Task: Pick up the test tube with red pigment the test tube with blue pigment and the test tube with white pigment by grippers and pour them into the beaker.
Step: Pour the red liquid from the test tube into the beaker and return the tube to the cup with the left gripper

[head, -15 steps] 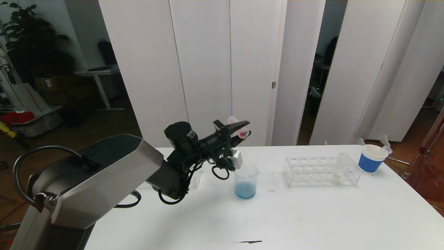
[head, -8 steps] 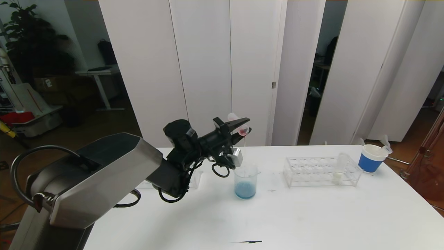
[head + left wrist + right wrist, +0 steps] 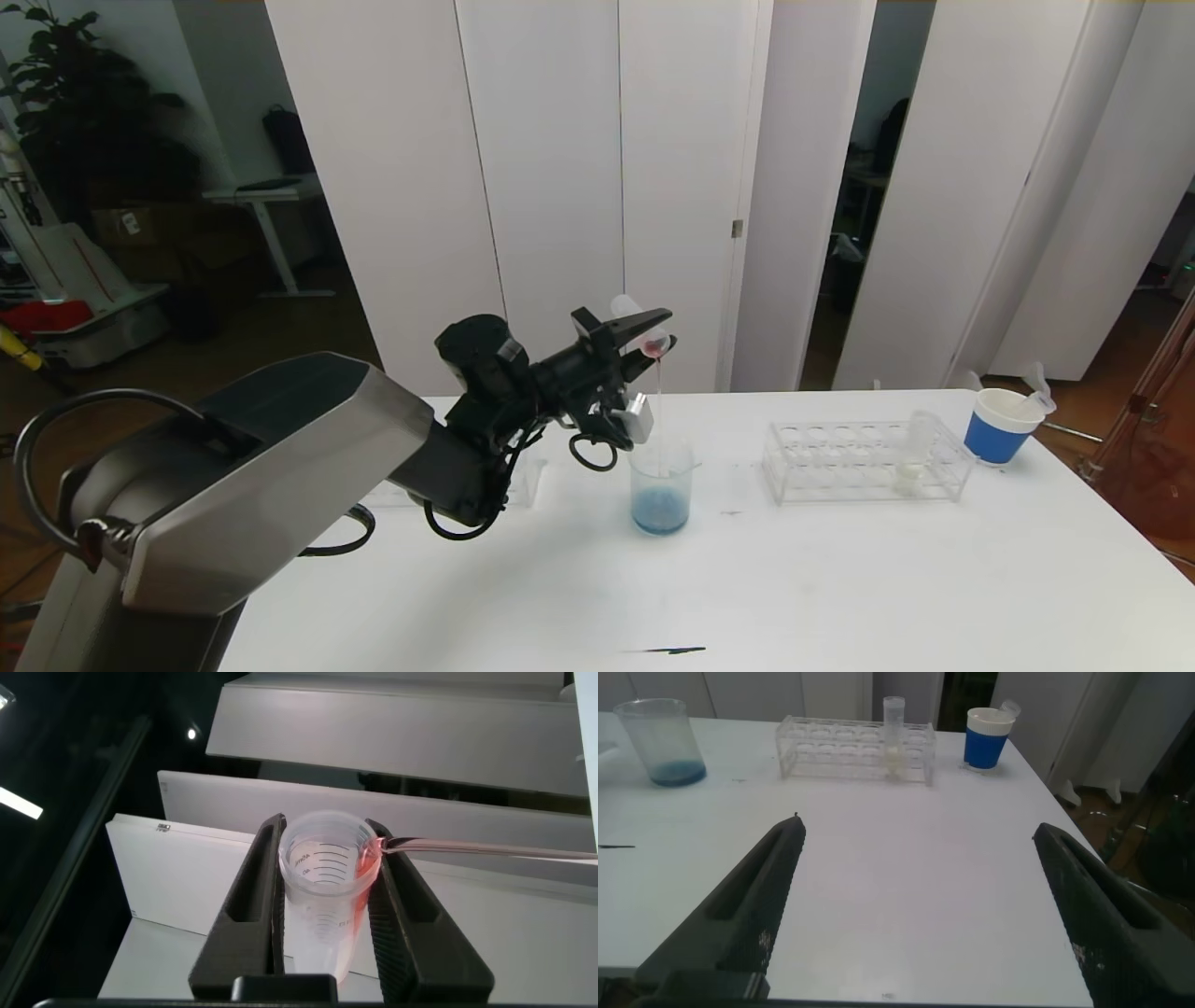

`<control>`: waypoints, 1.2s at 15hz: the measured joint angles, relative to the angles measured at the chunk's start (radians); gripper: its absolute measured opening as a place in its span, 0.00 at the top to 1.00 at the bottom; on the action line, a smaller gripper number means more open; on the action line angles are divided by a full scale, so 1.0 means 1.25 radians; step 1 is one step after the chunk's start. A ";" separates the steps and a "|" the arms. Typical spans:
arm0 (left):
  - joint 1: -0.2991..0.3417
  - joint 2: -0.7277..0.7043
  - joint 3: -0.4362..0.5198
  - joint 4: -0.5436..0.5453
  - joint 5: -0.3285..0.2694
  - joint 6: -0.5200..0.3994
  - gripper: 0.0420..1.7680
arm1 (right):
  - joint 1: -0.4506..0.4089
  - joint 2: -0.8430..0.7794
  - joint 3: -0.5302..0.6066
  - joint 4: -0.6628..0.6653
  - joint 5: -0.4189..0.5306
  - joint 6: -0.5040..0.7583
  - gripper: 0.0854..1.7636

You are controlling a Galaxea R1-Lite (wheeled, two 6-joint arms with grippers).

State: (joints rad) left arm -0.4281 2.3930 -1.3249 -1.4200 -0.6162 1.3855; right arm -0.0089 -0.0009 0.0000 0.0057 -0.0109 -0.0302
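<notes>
My left gripper (image 3: 656, 336) is shut on the test tube with red pigment (image 3: 642, 334) and holds it tipped, mouth down, above the beaker (image 3: 661, 490). A thin red stream (image 3: 659, 401) falls from the tube's lip into the beaker, which holds blue liquid. In the left wrist view the tube (image 3: 322, 887) sits between the fingers of that gripper (image 3: 324, 826), red liquid running along its wall. The test tube with white pigment (image 3: 913, 453) stands upright in the clear rack (image 3: 840, 457). The test tube with blue pigment is out of view. My right gripper (image 3: 915, 835) is open and empty over the near table.
A blue-and-white paper cup (image 3: 999, 427) stands right of the rack near the table's far right corner. A small clear holder (image 3: 525, 478) sits behind my left arm. A black mark (image 3: 665, 651) lies near the front edge. The right wrist view shows the beaker (image 3: 663, 742) and rack (image 3: 831, 747).
My left gripper has risen slightly and moved a little left with the tube. Less red liquid remains at the tube's mouth, and the stream keeps running into the beaker.
</notes>
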 joint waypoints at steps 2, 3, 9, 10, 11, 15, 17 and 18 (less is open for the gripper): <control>0.000 -0.004 0.000 0.000 0.000 0.001 0.68 | 0.000 0.000 0.000 0.000 0.000 0.000 0.01; 0.000 -0.005 -0.001 0.000 -0.001 0.002 0.68 | 0.000 0.000 0.000 0.000 0.000 0.000 0.01; 0.000 -0.015 -0.005 -0.001 -0.004 0.003 0.68 | 0.000 0.000 0.000 0.000 0.000 0.000 0.01; 0.000 -0.016 -0.005 -0.001 -0.005 0.004 0.68 | 0.000 0.000 0.000 0.000 0.000 0.000 0.01; 0.000 -0.018 -0.005 -0.001 -0.005 0.005 0.68 | 0.000 0.000 0.000 0.000 0.000 0.000 0.01; 0.000 -0.022 -0.004 -0.002 -0.005 0.006 0.68 | -0.001 0.000 0.000 0.000 0.000 0.000 0.01; 0.001 -0.022 -0.004 -0.002 -0.005 0.006 0.68 | -0.001 0.000 0.000 0.000 0.000 0.000 0.01; 0.001 -0.022 -0.004 -0.002 -0.005 0.006 0.68 | -0.001 0.000 0.000 0.000 0.000 0.000 0.01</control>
State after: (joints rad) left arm -0.4266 2.3655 -1.3300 -1.4230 -0.6223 1.3928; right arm -0.0096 -0.0009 0.0000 0.0057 -0.0109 -0.0302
